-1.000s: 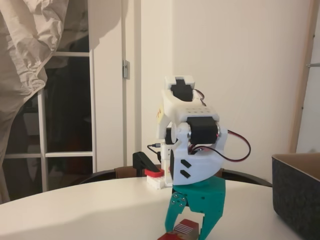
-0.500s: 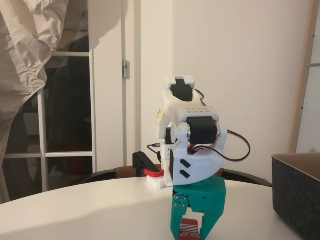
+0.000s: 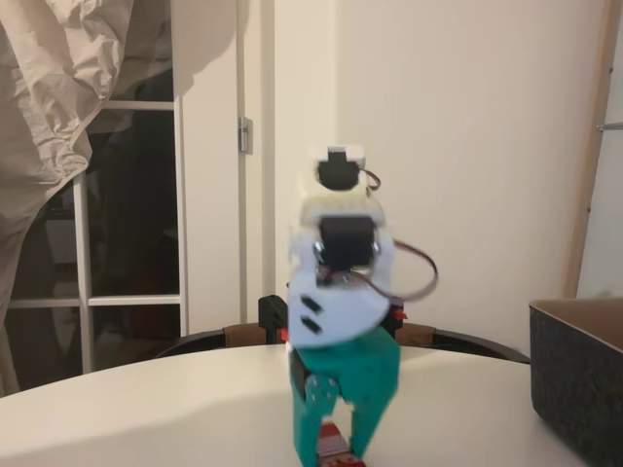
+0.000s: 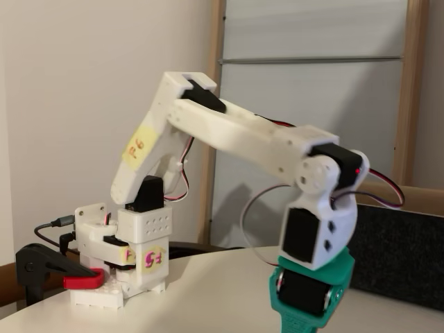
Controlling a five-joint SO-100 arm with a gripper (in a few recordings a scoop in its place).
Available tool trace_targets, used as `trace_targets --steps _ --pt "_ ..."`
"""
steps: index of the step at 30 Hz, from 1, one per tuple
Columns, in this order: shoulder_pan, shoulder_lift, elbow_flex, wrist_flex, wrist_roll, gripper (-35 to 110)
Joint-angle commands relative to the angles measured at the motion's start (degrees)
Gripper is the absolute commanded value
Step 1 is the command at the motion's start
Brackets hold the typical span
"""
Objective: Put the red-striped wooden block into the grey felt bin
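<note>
The arm has swung to its own right, gripper (image 3: 334,440) still clamping the red-striped wooden block (image 3: 336,446).

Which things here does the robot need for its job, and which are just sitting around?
For the job:
- gripper, teal, shut on the red-striped wooden block
- grey felt bin, at the right in a fixed view

Just sitting around:
- red-and-black clamp by the robot's base
- crumpled curtain over the window
- white table
</note>
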Motion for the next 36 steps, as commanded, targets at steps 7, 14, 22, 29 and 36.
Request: trace_targets --steps 7,14,22,29,36 --pt "11.2 19.2 -0.3 -0.2 26.8 5" --pt "14.2 32.6 -0.4 -0.2 35.2 0" --pt "5.1 42.5 -0.5 -4.0 32.6 0" --pt "-7.5 44.1 -0.5 -9.9 28.6 0" --pt "-19.9 43.1 -0.2 -12.4 20.6 0"
